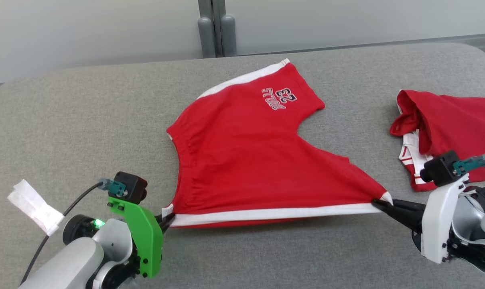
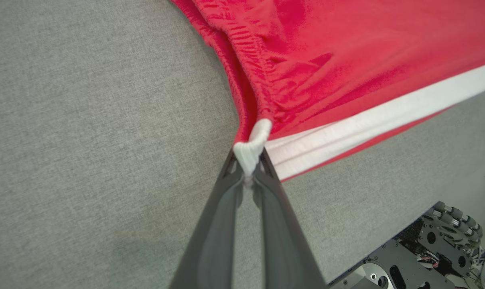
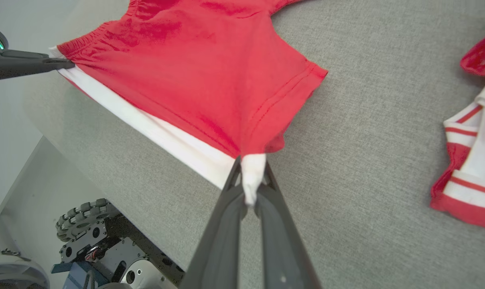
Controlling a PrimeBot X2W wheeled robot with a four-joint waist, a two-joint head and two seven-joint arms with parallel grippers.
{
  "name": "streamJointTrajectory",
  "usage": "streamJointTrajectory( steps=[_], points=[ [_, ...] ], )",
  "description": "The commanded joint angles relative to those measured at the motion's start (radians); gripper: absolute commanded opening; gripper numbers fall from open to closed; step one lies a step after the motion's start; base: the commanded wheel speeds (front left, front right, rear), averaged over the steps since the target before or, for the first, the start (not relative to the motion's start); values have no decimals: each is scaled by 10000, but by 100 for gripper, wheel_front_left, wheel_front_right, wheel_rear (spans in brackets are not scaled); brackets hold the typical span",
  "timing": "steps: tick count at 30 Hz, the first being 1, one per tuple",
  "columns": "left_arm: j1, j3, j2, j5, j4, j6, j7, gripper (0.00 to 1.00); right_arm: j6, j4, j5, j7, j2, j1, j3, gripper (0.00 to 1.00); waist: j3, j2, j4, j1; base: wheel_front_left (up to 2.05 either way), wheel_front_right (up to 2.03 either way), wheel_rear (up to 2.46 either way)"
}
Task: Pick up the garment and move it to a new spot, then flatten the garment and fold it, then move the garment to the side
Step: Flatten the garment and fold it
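The garment (image 1: 242, 152) is a pair of red shorts with white side stripes and a printed number, spread on the grey table. My left gripper (image 1: 168, 218) is shut on its near left corner, at the white end of the waistband (image 2: 252, 146). My right gripper (image 1: 380, 204) is shut on the near right corner, a white hem tip (image 3: 252, 174). The near white stripe (image 1: 274, 212) runs taut between the two grips. In the right wrist view the left gripper (image 3: 65, 63) shows at the upper left, pinching the far corner.
A second red and white garment (image 1: 447, 132) lies bunched at the table's right (image 3: 473, 160). A white paper tag (image 1: 33, 206) hangs by my left arm. The table's near edge and the robot's wheeled base (image 3: 106, 241) lie below.
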Motion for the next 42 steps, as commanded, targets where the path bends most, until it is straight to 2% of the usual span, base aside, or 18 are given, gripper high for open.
streamJointTrajectory(
  steps=[1, 6, 11, 19, 23, 26, 32, 42],
  points=[
    [318, 174, 486, -251, -460, 392, 316, 0, -46, -209, 99, 319, -538, 280, -220, 0, -225, 0, -105, 1, 0, 0, 0],
    [679, 522, 1315, -1003, -2765, 1415, 1620, 0, -45, -1610, 211, 1229, -1258, 486, -1229, 0, 73, 0, -120, 1, 0, 0, 0],
    [-453, 661, 1520, -1877, -3280, 1705, 3539, 0, -43, -1904, 311, 2092, -940, 60, -2207, 0, 819, 0, 111, 1, 0, 0, 0],
    [-3787, 552, 500, -3063, -1807, 1714, 7106, 0, -34, -872, 1005, 4186, 172, -1652, -3171, 0, 2377, 0, 594, 1, 0, 0, 0],
    [-5041, 691, -49, -3477, -951, 1975, 8126, 0, -34, 58, 1142, 4957, 800, -2773, -3500, 0, 3019, 0, 718, 1, 0, 0, 0],
    [-5805, 864, -328, -3602, -468, 2161, 8453, 0, -34, 747, 1178, 5376, 1108, -3518, -3718, 0, 3360, 0, 813, 1, 0, 0, 0],
    [-7024, 1088, -827, -3560, 594, 2826, 8753, 0, -34, 2226, 834, 5871, 1796, -5106, -4004, 0, 3995, 0, 1020, 1, 0, 0, 0],
    [-8166, 1014, -1336, -3200, 1375, 3249, 8838, 0, -34, 3909, 233, 5531, 2879, -7093, -3869, 0, 4689, 0, 1180, 1, 0, 0, 0]
  ],
)
